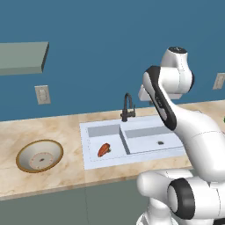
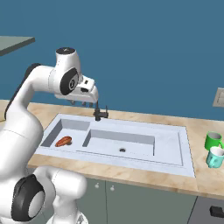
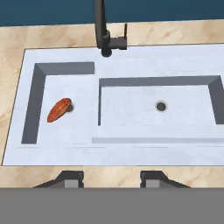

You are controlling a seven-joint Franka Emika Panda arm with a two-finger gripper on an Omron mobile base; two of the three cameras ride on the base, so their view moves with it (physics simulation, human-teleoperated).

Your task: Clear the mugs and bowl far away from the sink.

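The bowl (image 1: pixel 39 156), cream inside with a tan-gold rim, sits on the counter left of the sink (image 1: pixel 132 159). Two mugs stand on the counter right of the sink (image 2: pixel 170 131): a green one (image 2: pixel 213 141) and a teal one (image 2: pixel 215 157) just in front of it. My gripper (image 2: pixel 83 103) hangs high above the sink's front edge, well in front of the black faucet (image 2: pixel 99 113). In the hand view its fingertips (image 3: pixel 70 178) stand apart over the sink's front rim (image 3: pixel 131 153). The gripper (image 3: pixel 111 179) is open and holds nothing.
A red-orange object (image 3: pixel 59 110) lies in the smaller left basin. The larger basin has a drain (image 3: pixel 161 106). A grey shelf (image 1: pixel 22 57) and a wall outlet (image 1: pixel 42 94) are on the blue wall at the left. The beige counter (image 1: pixel 57 132) runs along both sides of the sink.
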